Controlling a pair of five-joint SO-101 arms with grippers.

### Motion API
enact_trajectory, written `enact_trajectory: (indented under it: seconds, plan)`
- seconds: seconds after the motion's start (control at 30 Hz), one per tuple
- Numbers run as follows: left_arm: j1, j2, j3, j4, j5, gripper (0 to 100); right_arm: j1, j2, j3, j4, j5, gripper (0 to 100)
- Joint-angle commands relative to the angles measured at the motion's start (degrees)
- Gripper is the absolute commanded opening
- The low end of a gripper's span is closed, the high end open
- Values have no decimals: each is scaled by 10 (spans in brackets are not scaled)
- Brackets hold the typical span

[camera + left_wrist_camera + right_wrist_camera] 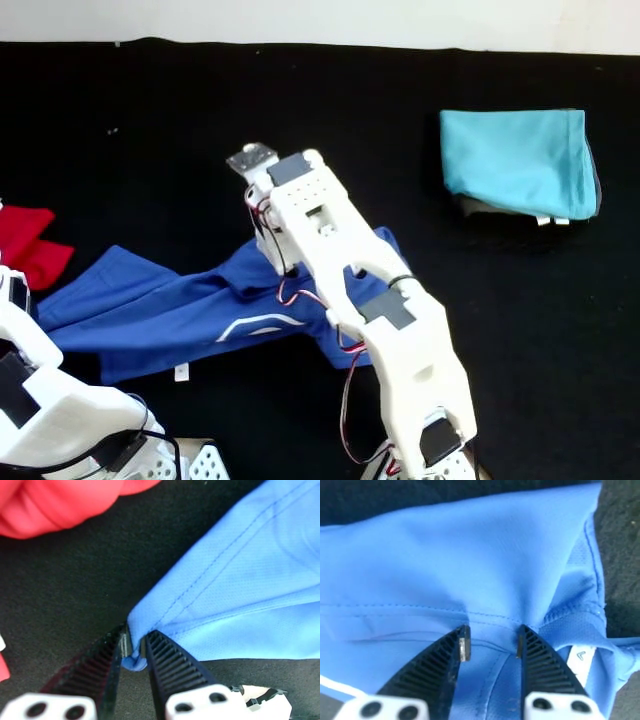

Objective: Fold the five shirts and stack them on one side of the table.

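Table (150,110): black, folded turquoise shirt (515,160) at one side.
Left gripper (136,640): fingers pinch blue shirt (240,580) corner, probably to stretch it.
Right gripper (492,642): fingers parted over its collar.

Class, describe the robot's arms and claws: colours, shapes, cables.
The right arm and left arm are blocky white plastic with dark motor blocks; thin red wires loop beside the right one. The left claw and right claw have black ribbed fingers on white, holed bases.
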Motion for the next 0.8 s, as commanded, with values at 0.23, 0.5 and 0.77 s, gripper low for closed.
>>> enact_trajectory:
  seconds: [0.23, 0.5, 0.77]
  plan:
    - [5, -4, -23, -5, -1, 8, 15, -45, -20, 2, -5, 206]
    - [5, -4, -22, -5, -1, 8, 53, -44, -19, -12, -3, 208]
    - [4, -4, -22, -5, -1, 8, 10, 0, -24, -7, -4, 206]
